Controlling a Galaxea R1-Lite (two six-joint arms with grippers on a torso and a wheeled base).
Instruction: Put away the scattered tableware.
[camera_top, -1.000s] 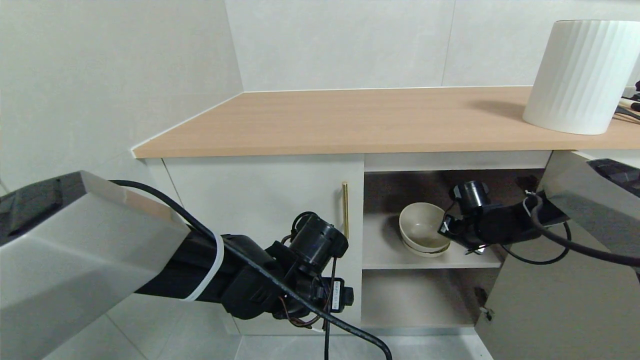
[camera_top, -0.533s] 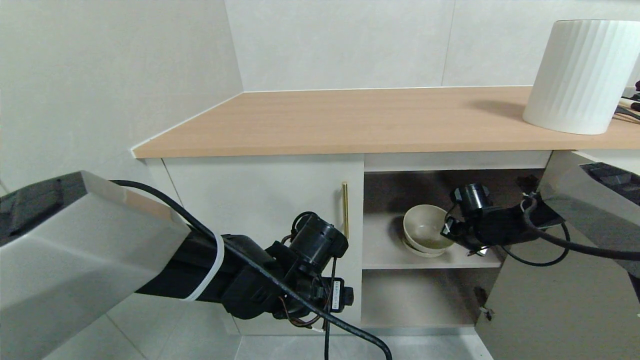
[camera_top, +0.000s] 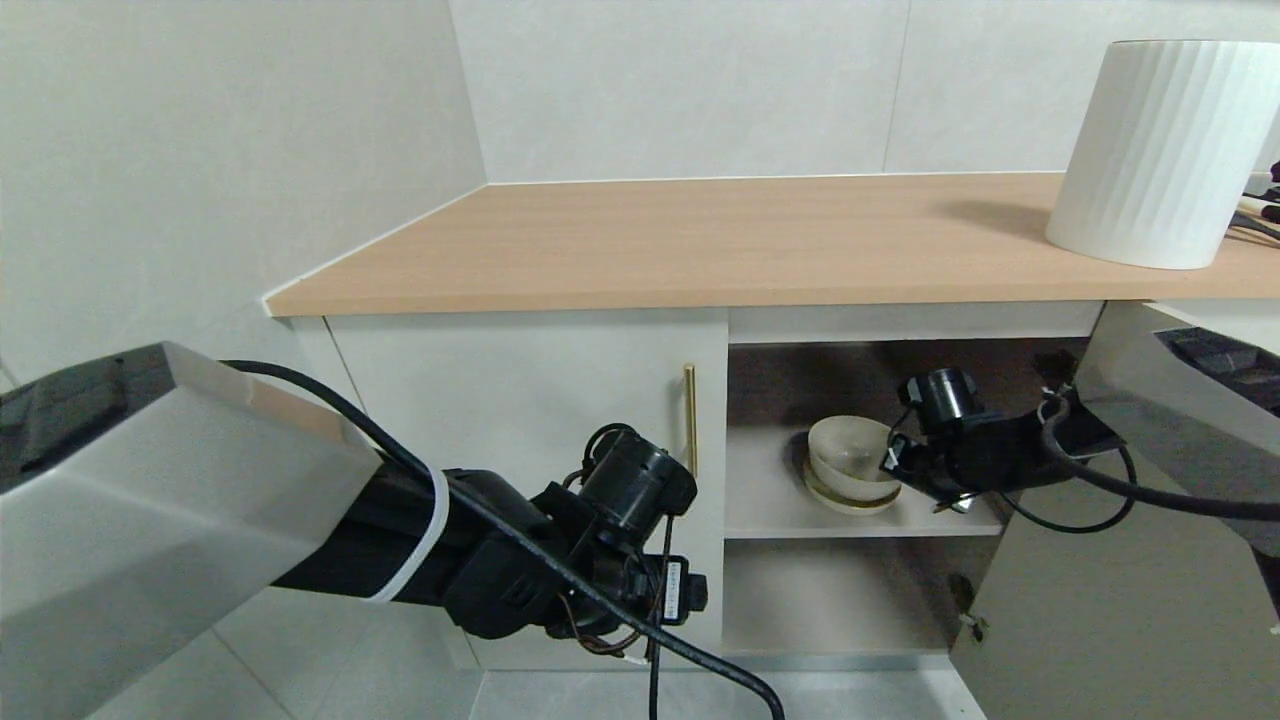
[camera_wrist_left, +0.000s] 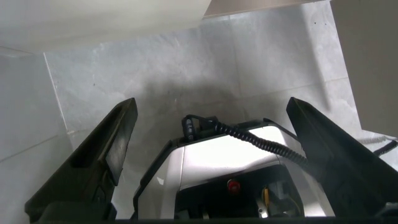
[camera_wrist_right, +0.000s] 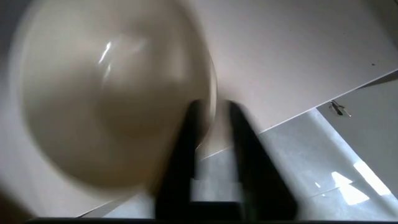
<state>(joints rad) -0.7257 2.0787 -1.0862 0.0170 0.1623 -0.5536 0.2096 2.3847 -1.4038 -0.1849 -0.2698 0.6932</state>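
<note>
A beige bowl (camera_top: 848, 452) sits inside the open cupboard, on a second beige dish (camera_top: 850, 498) resting on the middle shelf (camera_top: 765, 505). My right gripper (camera_top: 893, 462) comes in from the right and is opening to let go of the bowl's rim. In the right wrist view the two fingers (camera_wrist_right: 185, 134) stand apart on either side of the rim of the bowl (camera_wrist_right: 106, 106). My left gripper (camera_wrist_left: 211, 107) hangs low in front of the closed left door, open and holding nothing, pointing at the tiled floor.
The cupboard's right door (camera_top: 1100, 610) stands open, close to my right arm. The left door has a brass handle (camera_top: 690, 418). A white ribbed container (camera_top: 1160, 150) stands on the wooden counter (camera_top: 700, 240). The lower shelf (camera_top: 830, 600) is bare.
The bowl at my right gripper has tipped from facing outward to nearly level and sunk a little onto the dish below. The left arm has stayed put.
</note>
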